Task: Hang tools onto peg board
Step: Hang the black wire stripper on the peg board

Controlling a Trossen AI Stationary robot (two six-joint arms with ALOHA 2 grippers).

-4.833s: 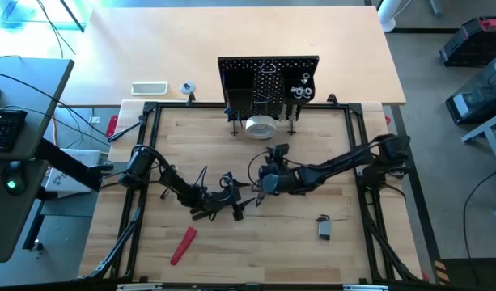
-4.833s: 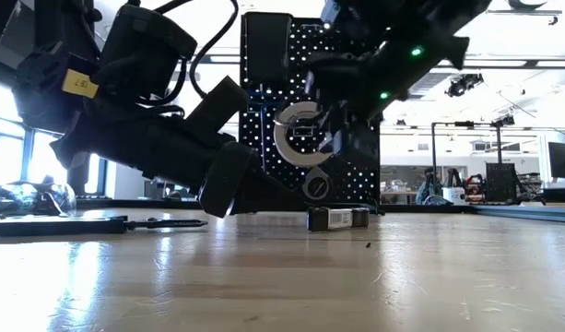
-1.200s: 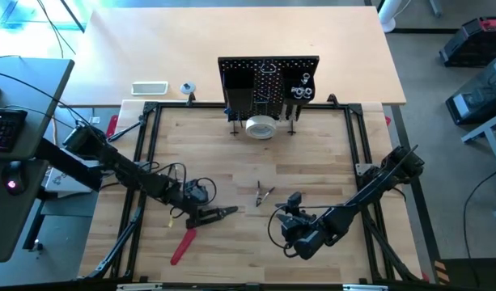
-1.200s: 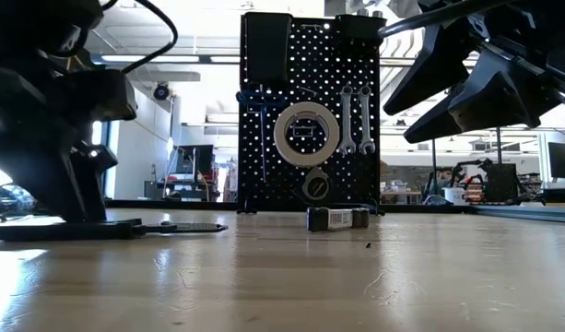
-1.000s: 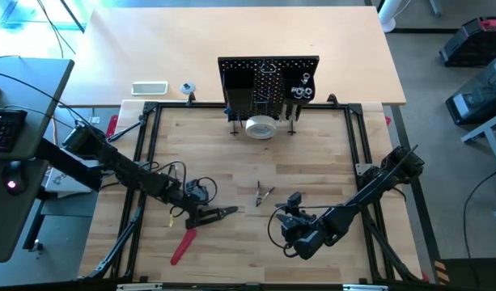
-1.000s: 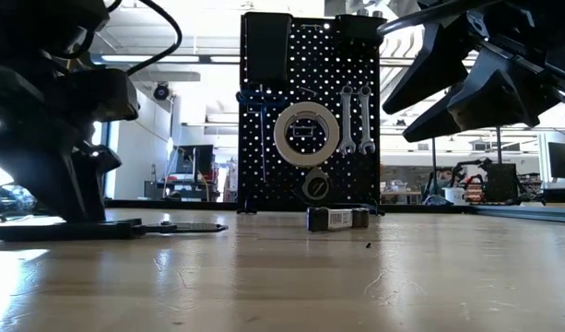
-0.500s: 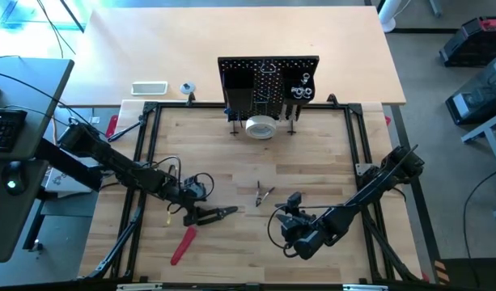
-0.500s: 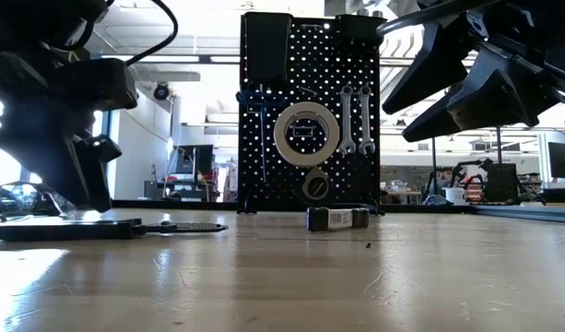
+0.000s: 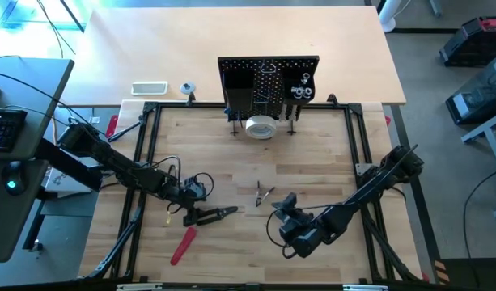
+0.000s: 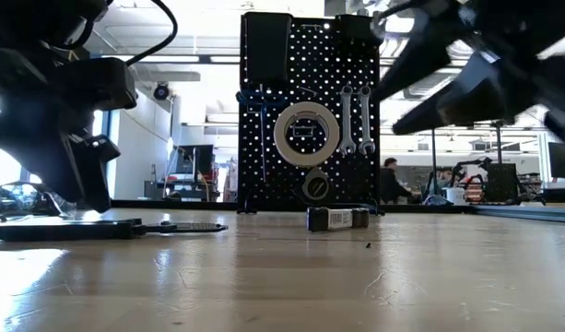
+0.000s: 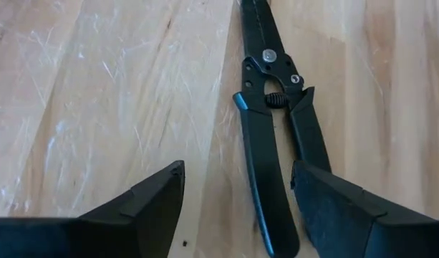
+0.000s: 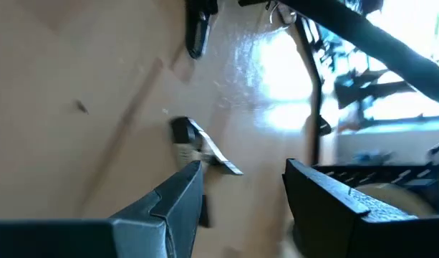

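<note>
We see the peg board [image 9: 269,83] standing upright at the far side of the table [image 9: 328,174], with a white tape roll [image 10: 306,133] and two silver wrenches [image 10: 355,120] hanging on it in the low view. On the wood in front of the left arm lie black-handled pliers [image 11: 275,143]; the left gripper [image 11: 237,204] sits low over their handles with its fingers [image 11: 153,201] spread wide on either side, gripping nothing. From above, those pliers [image 9: 216,214] lie just beside a red-handled tool [image 9: 182,246] near the table's front left. A smaller pair of pliers [image 9: 262,193] rests near the table's middle. The right gripper [image 12: 240,193] hangs above the front right part of the table, its fingers apart and empty, with the smaller pliers lying on the wood beyond them. In the low view the same smaller pliers sit on the table before the board.
</note>
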